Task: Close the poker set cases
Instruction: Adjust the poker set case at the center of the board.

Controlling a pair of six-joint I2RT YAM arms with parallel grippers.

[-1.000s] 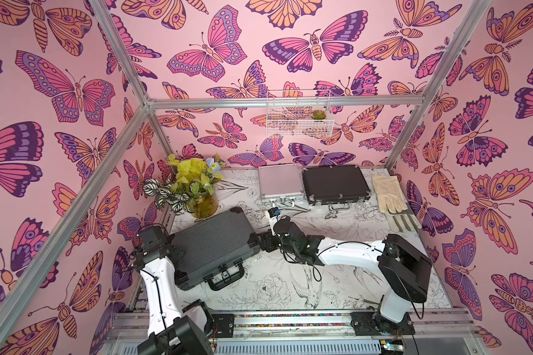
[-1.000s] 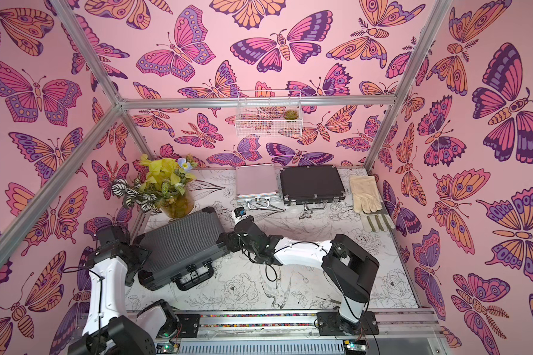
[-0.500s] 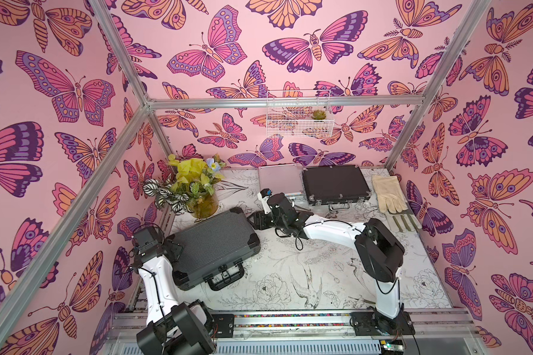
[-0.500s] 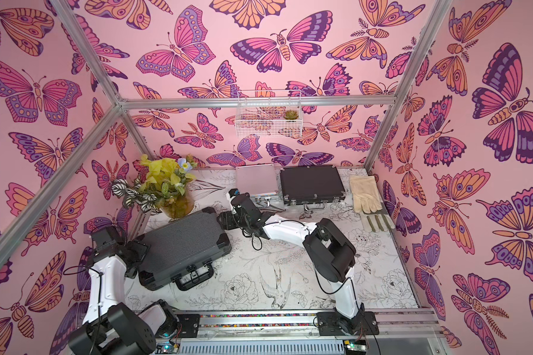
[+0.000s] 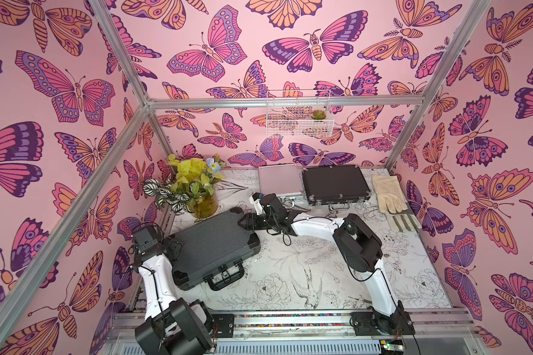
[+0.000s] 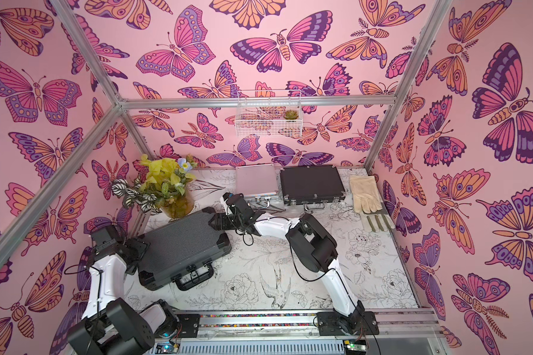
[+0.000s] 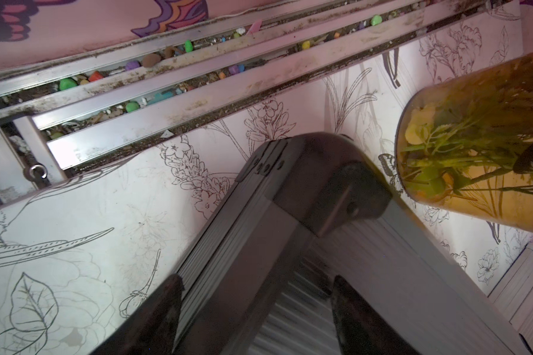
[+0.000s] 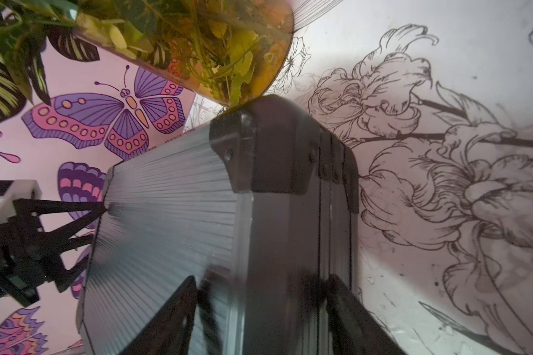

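**Both claws bracket the big ribbed case, lids down on all three**

Far left, my left gripper [image 5: 171, 246] sits at the left short end of the large ribbed black case [image 5: 213, 242]. Its wrist view shows the jaws spread wide, straddling the case's edge. One of its fingers [image 7: 163, 310] is beside the side wall and the other is over the ribbed lid. I can't tell if they press on it.

The case lies flat and skewed on the table [image 5: 305, 276], lid down, handle [image 5: 225, 278] toward the robot's base. Its far corner is just beside the vase of plants [image 5: 204, 204].

At the case's right short end is my right gripper [image 5: 245, 219], jaws apart and bracketing that end wall – one finger over the lid, one low by the table. It's not clear whether it's clamped.

Further right, against the back wall, the silver case [image 5: 276, 181] lies shut. The black metal-trimmed case [image 5: 333, 184] is just beside it, also shut. Both have their handles facing the arms.

Rightmost is the cream glove [image 5: 386, 192], flat on the table.
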